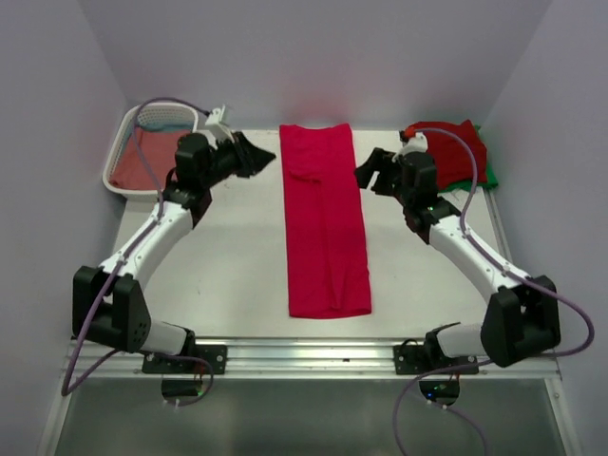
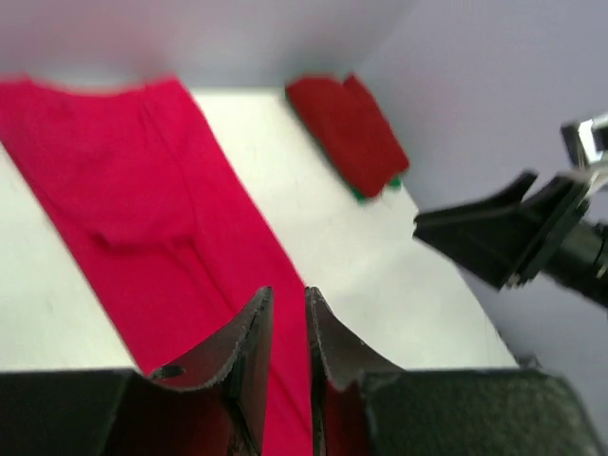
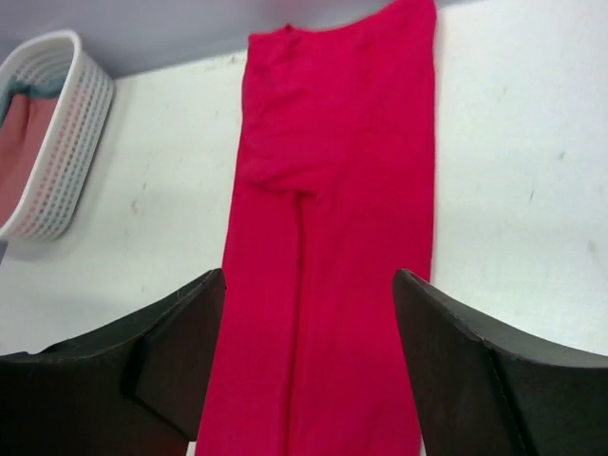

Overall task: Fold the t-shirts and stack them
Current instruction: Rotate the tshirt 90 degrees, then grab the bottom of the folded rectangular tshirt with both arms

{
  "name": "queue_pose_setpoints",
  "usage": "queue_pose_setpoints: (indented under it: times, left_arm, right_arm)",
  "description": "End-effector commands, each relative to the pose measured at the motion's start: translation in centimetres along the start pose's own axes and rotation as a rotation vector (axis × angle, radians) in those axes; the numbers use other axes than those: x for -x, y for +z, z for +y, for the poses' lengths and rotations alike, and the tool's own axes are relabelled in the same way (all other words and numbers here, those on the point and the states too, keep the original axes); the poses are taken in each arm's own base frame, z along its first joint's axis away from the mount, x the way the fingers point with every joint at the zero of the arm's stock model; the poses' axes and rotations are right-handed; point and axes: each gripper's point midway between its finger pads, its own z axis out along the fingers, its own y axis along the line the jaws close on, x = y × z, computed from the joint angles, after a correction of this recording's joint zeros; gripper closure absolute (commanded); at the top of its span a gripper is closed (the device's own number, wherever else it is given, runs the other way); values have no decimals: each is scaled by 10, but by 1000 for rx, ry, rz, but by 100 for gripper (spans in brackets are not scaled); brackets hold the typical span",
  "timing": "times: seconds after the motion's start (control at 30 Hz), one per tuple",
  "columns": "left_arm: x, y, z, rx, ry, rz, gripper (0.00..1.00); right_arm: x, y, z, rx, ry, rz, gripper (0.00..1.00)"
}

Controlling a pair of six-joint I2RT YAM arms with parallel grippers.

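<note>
Crimson t-shirt (image 1: 326, 228), a long strip mid-tabletop: the nearly closed, empty left hand (image 1: 269, 160) and wide-spread right hand (image 1: 362, 177) should pinch its far-edge corners evenly.

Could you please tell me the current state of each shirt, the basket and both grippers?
crimson t-shirt: folded into a long strip, lying flat mid-table.
green t-shirt: bottom of the stack, only edges showing.
dark red t-shirt: folded, stacked on the green t-shirt.
basket: holds dusty-red cloth and blue cloth.
left gripper: shut, holding nothing.
right gripper: open, empty.
</note>
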Motion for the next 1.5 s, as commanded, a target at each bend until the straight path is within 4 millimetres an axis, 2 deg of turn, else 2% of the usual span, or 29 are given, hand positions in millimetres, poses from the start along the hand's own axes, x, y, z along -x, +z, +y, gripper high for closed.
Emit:
queue_pose_setpoints:
  times: [0.0, 0.03, 0.1, 0.13, 0.17, 0.2, 0.23, 0.27, 0.33, 0.37, 0.4, 0.47, 0.5, 0.57, 0.6, 0.63, 0.67, 0.73, 0.8, 0.9, 1.23, 1.47]
  left_arm:
    - [-146, -29, 33, 92, -132, 280, 76]
    - [-192, -48, 38, 102, -176, 364, 76]
    - [-225, -63, 23, 76, -186, 433, 78]
    - [-251, -77, 24, 83, -216, 481, 80]
    - [-257, -82, 14, 54, -215, 485, 81]
    - [-273, -89, 5, 38, -217, 527, 84]
    - [-288, -98, 2, 41, -238, 565, 85]
    - [-297, -106, -10, 11, -239, 598, 86]
    - [-314, -122, -11, 29, -257, 647, 85]
    - [-314, -131, -17, 21, -253, 650, 82]
    - [-319, -140, -17, 24, -262, 662, 79]
    - [-314, -153, -26, 9, -270, 647, 71]
    - [-318, -161, -25, 15, -284, 658, 69]
    - [-316, -170, -31, 6, -311, 651, 63]
    - [-323, -176, -30, 13, -327, 667, 60]
    - [-325, -178, -30, 20, -338, 668, 59]
    - [-334, -186, -27, 50, -356, 708, 56]
    - [-348, -194, -21, 88, -375, 753, 55]
    - [-365, -202, -15, 125, -399, 809, 55]
    - [-385, -211, -10, 165, -423, 861, 55]
    - [-402, -214, -4, 206, -451, 858, 54]
    - [-416, -212, 2, 231, -456, 880, 54]
  right_arm:
    - [-80, -36, -13, -16, 60, 222, 26]
    - [-114, -50, -15, 18, 84, 307, 33]
    - [-128, -74, 0, 113, 145, 336, 61]
    - [-155, -87, -3, 136, 176, 397, 100]
    - [-168, -101, 7, 203, 210, 455, 100]
    - [-176, -110, 9, 214, 254, 482, 100]
    - [-176, -123, 12, 243, 267, 472, 100]
    - [-198, -136, 3, 224, 289, 530, 100]
    - [-204, -156, -3, 218, 300, 513, 100]
    - [-210, -165, -9, 184, 314, 527, 98]
    - [-212, -171, -11, 181, 317, 522, 76]
    - [-214, -187, -14, 171, 332, 521, 60]
    - [-216, -191, -15, 165, 339, 533, 50]
    - [-224, -202, -16, 157, 351, 574, 45]
    - [-229, -205, -17, 149, 360, 596, 43]
    - [-234, -208, -20, 135, 363, 612, 42]
    - [-242, -211, -25, 105, 362, 644, 43]
    - [-250, -213, -35, 53, 355, 665, 43]
    - [-266, -216, -46, -9, 364, 722, 46]
    - [-278, -219, -50, -44, 380, 789, 48]
    - [-293, -217, -55, -70, 405, 827, 53]
    - [-295, -209, -57, -64, 407, 804, 53]
